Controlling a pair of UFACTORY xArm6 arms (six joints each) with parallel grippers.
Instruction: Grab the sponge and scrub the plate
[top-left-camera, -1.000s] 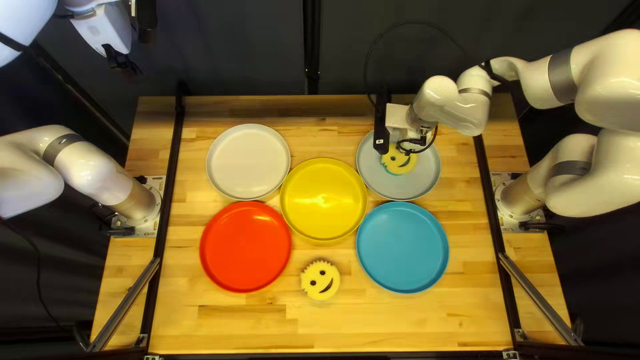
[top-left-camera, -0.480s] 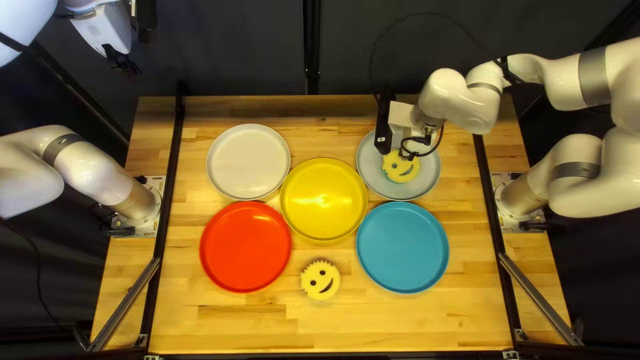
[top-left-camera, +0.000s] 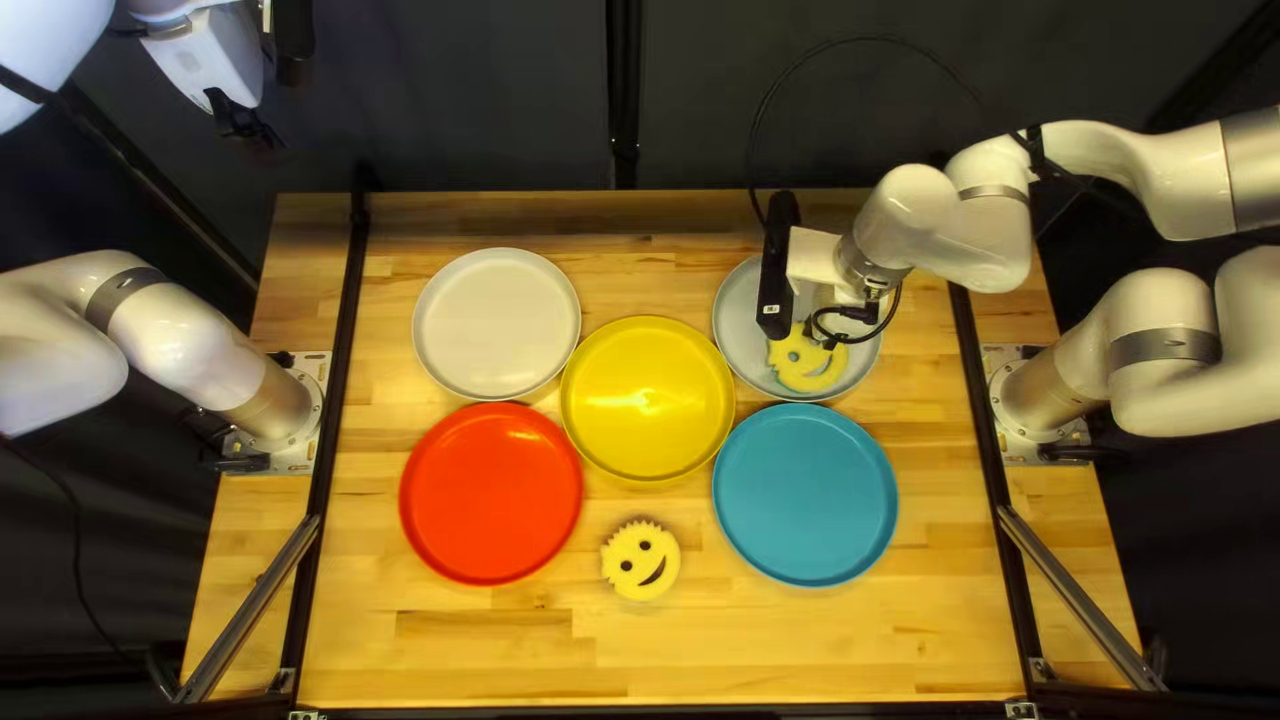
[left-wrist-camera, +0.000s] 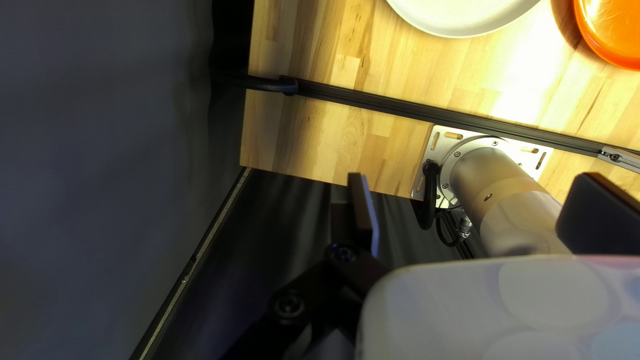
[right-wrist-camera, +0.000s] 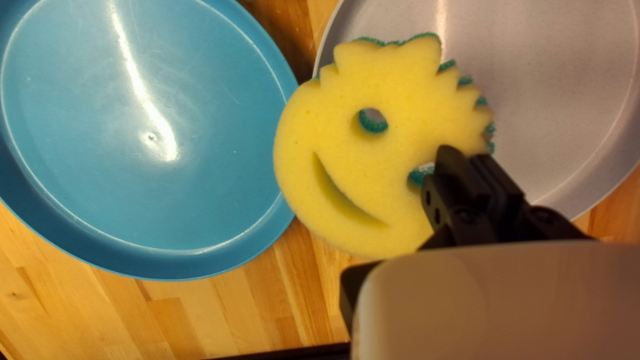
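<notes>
Sponge (right-wrist-camera: 360,153) over grey plate (right-wrist-camera: 560,87), beside blue plate (right-wrist-camera: 87,173)

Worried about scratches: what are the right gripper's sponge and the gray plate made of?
Sponge: probably matte foam, by its soft-looking yellow face; rough green backing shows at its edges. Gray plate: plastic or glazed ceramic, smooth, by its streak of shine.
</notes>
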